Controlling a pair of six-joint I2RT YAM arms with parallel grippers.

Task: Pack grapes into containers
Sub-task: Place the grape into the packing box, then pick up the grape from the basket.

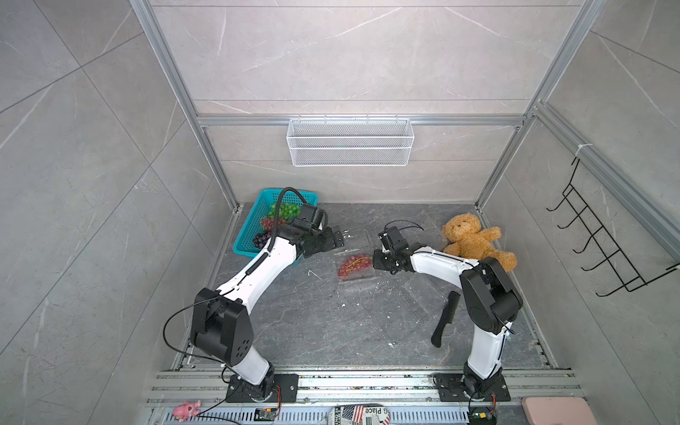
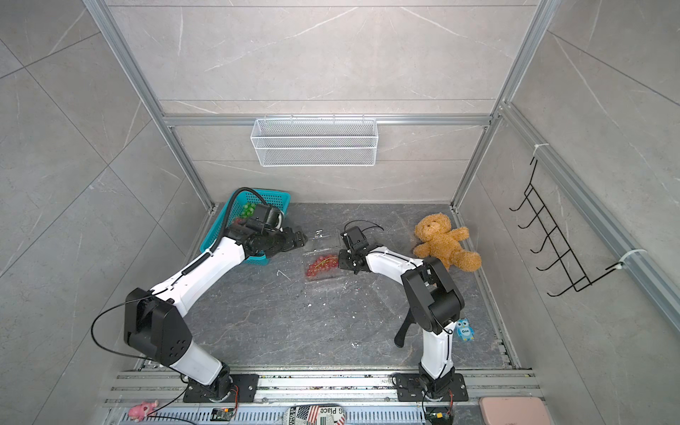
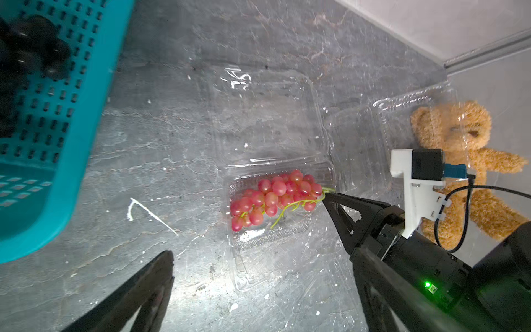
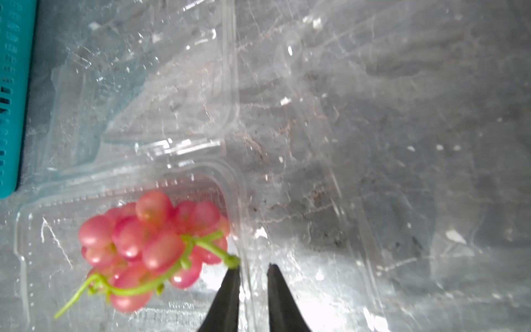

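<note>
Red grapes (image 4: 149, 244), stem toward right tool (image 4: 254, 267)

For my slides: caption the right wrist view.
Right gripper tips, narrowly parted, straddle the clear container wall by the stem of the red grapes.

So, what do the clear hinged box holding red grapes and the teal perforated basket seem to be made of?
Clear hinged box: thin transparent plastic, glossy; the tabletop shows through, ridges glint. Teal perforated basket: probably moulded opaque plastic, smooth; uniform colour, regular slots.

The grapes (image 3: 273, 198) look glossy, their container (image 3: 273, 253) clear shiny plastic.
</note>
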